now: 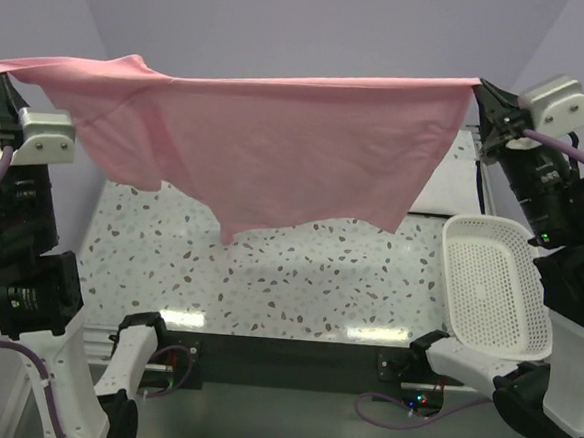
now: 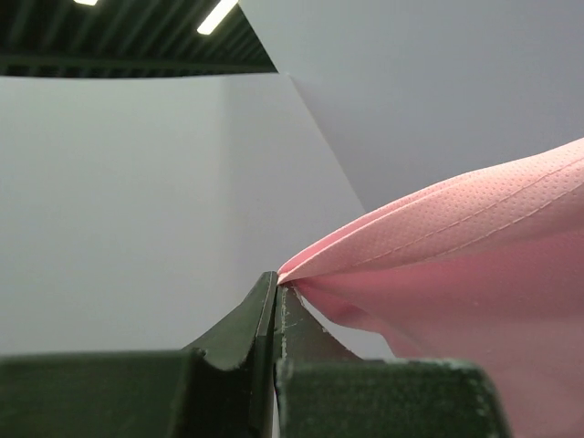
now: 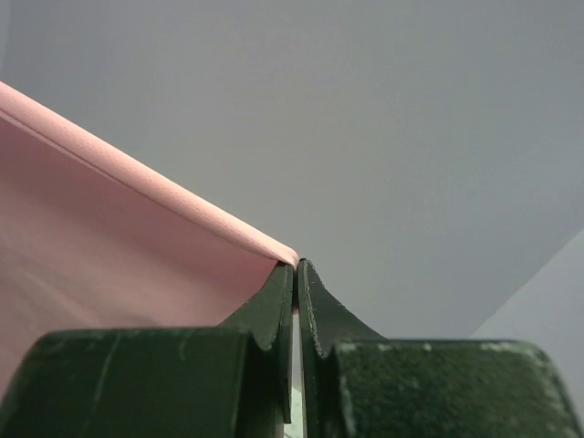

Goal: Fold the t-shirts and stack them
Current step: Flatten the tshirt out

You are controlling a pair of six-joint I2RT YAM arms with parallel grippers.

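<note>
Left arm (image 1: 20, 210) and right arm (image 1: 546, 197) raised wide, jaws of each pinched shut on pink t-shirt (image 1: 277, 148) corners; hem hangs clear above bench (image 1: 267, 282).

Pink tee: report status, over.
Left gripper shut on tee corner. Right gripper shut on the far corner. Tee stretched aloft between them, unfolded. Basket at right, not in the way.

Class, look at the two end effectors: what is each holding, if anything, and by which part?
Both hold the pink tee. The left end effector and the right end effector each pinch one end of its taut top edge.
</note>
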